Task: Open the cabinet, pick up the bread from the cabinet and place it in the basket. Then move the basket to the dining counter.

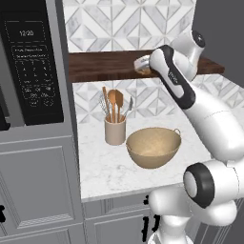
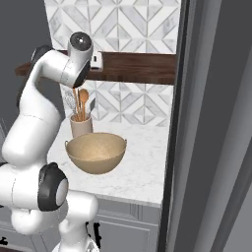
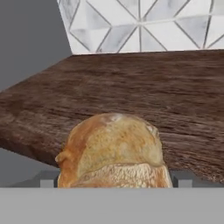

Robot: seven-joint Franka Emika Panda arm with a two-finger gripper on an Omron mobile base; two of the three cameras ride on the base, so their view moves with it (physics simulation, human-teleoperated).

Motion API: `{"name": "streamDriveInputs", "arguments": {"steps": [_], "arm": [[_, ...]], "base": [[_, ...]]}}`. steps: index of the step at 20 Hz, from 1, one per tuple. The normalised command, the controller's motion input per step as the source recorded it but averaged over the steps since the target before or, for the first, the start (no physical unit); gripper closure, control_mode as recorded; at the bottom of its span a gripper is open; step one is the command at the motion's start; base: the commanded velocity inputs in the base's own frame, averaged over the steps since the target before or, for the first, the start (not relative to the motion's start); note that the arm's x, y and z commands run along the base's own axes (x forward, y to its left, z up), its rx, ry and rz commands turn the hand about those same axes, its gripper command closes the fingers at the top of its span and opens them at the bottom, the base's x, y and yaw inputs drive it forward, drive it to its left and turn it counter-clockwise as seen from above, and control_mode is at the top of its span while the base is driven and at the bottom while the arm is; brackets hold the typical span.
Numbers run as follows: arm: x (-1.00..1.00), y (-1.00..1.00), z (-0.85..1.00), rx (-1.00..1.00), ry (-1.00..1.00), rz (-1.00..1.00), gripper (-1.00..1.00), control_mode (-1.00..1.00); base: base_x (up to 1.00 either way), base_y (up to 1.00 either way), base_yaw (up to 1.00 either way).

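Golden-brown bread [image 3: 114, 151] lying on dark wooden cabinet [image 3: 131, 92] shelf, clamped between fingers of gripper [image 3: 114, 180]. Tan basket [image 1: 154, 147] on marble worktop [image 1: 102, 167] below, right of utensil cup [image 1: 115, 130].
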Motion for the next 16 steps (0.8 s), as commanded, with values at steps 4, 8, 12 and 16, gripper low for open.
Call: {"name": "streamDriveInputs", "arguments": {"steps": [4,8,12,16], "arm": [[-1.00,0.00,0.00,0.00,0.25,-0.02,1.00,-1.00],[-1.00,0.00,0.00,0.00,0.23,-0.02,1.00,-1.00],[-1.00,-0.02,-0.32,0.00,0.16,-0.01,1.00,-1.00],[-0.82,0.00,-1.00,-0.16,0.03,-0.01,1.00,-1.00]], "base": [[0.00,0.00,0.00],[0.00,0.00,0.00],[0.00,0.00,0.00],[0.00,0.00,0.00]]}}
